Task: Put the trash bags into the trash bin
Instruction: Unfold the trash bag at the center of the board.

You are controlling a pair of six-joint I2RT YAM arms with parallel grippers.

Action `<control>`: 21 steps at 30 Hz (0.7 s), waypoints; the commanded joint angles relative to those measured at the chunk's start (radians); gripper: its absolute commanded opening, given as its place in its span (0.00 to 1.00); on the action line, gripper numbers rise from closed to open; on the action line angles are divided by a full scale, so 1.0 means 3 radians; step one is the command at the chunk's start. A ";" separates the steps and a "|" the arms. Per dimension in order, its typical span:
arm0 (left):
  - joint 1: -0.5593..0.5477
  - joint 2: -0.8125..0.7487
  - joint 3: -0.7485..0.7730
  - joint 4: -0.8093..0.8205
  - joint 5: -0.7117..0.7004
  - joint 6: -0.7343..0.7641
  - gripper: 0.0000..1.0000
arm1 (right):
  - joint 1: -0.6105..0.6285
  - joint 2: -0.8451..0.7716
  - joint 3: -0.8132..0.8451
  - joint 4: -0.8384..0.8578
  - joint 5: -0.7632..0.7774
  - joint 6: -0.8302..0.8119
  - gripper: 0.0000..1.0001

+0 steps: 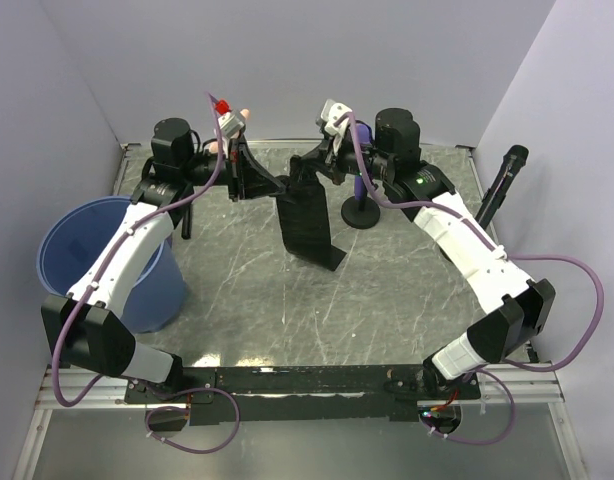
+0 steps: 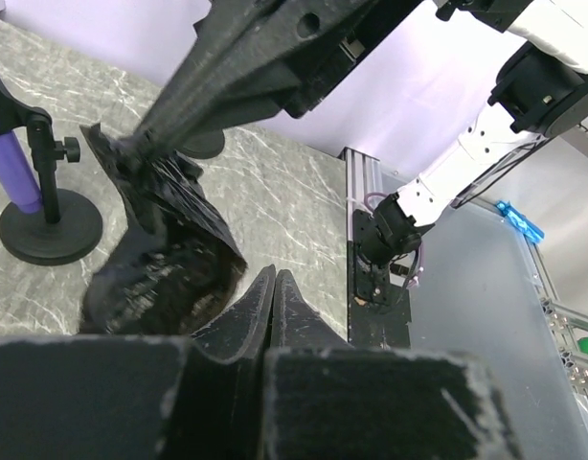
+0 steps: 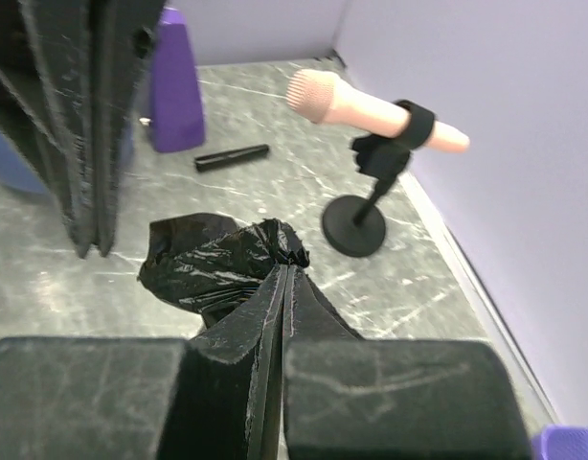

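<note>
One pair of my fingers, right gripper [image 1: 315,172], pinches one crinkled black trash bag [image 1: 307,225] well right of the blue trash bin [image 1: 155,292] (round, tapered); my left arm [image 1: 127,250] overhangs its rim, a purple-topped stand [image 1: 362,215] farther right.

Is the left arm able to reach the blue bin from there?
Probably yes: the bin stands open right beside the left arm, with nothing between. Its claw would have to swing back from the bag.

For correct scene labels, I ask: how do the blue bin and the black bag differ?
The bin is blue, the bag black. The bin looks smooth, the bag crumpled. The bin stands on the table; the bag is pinched by the right gripper.
</note>
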 commanded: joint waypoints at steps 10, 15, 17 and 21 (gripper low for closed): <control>0.0093 -0.0072 0.0015 0.0193 -0.0127 -0.0093 0.22 | -0.0263 -0.0365 -0.0115 0.0123 -0.0756 0.0032 0.00; 0.0067 0.0031 0.0005 0.0678 0.0020 -0.0420 0.54 | -0.0247 -0.0365 -0.0177 0.0194 -0.0926 0.0160 0.00; 0.0022 0.0066 0.0030 0.0730 0.0026 -0.0421 0.57 | -0.0242 -0.0340 -0.0146 0.0209 -0.0967 0.0195 0.00; -0.0117 0.0163 0.0173 0.0526 0.0046 -0.0135 0.57 | -0.0227 -0.0253 -0.0054 0.0317 -0.1013 0.0343 0.00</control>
